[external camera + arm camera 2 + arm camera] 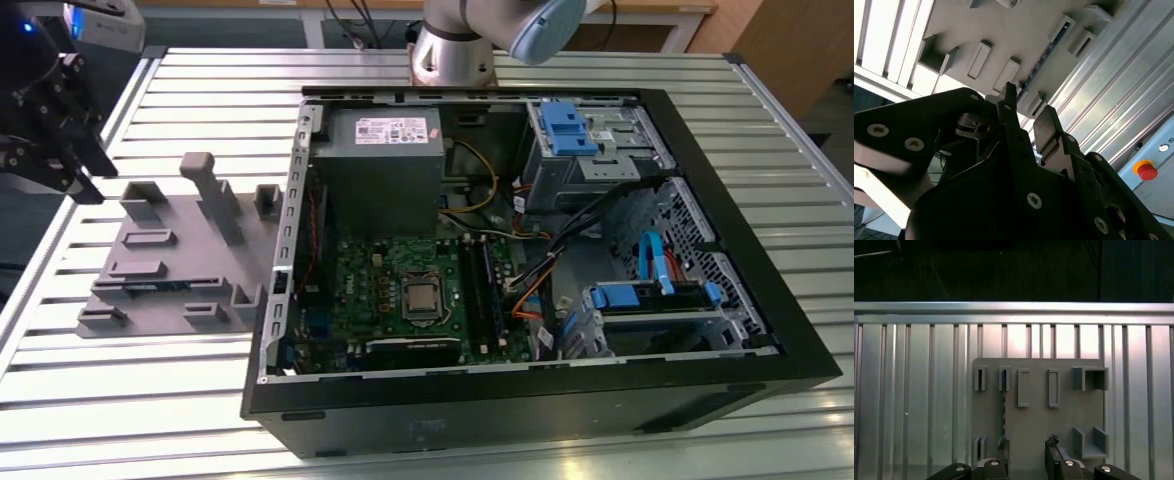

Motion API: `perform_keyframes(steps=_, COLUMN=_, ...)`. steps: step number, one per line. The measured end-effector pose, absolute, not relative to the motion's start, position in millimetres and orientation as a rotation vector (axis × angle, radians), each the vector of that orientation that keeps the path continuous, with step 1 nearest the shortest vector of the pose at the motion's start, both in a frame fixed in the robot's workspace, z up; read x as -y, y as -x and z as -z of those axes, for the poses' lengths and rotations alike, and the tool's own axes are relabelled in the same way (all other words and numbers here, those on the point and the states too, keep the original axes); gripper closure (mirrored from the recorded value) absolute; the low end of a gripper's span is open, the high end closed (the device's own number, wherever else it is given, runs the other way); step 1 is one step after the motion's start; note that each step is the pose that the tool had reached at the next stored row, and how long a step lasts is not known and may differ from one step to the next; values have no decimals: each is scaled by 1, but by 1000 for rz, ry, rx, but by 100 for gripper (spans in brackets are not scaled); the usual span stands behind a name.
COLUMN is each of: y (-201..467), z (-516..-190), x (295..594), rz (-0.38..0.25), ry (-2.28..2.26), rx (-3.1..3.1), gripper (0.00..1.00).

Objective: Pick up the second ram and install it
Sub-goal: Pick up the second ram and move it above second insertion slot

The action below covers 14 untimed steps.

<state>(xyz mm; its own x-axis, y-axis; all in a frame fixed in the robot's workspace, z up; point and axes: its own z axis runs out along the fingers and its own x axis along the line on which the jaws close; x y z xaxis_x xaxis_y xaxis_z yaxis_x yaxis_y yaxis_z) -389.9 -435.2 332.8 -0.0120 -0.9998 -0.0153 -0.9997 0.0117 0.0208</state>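
I am hovering the claw (1028, 445) spread and empty over the grey holder (1039, 415), probably so its two fingers can straddle the memory stick (1004, 410). One stick is standing on edge in the holder's slots, just ahead of one finger (1004, 452), seemingly propped there for pinching.

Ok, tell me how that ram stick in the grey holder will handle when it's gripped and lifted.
Probably stiff: the second ram is a thin straight board standing on edge in the grey holder. Likely light, being so slim. Its narrow edge suggests it could tilt or slip in the open gripper unless squeezed squarely.
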Motion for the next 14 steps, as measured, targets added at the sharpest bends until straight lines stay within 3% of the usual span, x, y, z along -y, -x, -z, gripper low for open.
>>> perform_keyframes(steps=14, y=390, z=-321, x=436, rz=36, ry=-2224, rx=2217, gripper=58)
